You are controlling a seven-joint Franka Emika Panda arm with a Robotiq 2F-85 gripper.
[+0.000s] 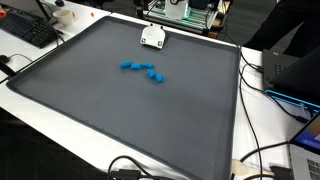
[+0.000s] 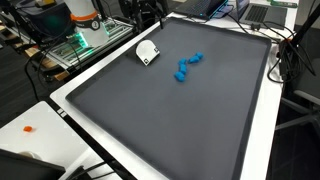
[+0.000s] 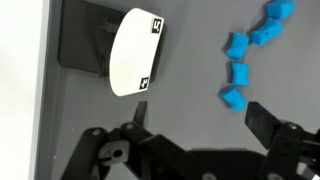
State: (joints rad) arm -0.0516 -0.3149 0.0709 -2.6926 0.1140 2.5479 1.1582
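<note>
The tool hovers with its fingers spread wide, holding nothing. The blue blocks lie in a loose string on the gray mat, just beside the white tagged object.

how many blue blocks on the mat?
5 blue blocks in a curved chain right of the white object: two at the wrist view's top right, one below-left, two lower. Topmost is cropped; another may hide beyond.
</note>
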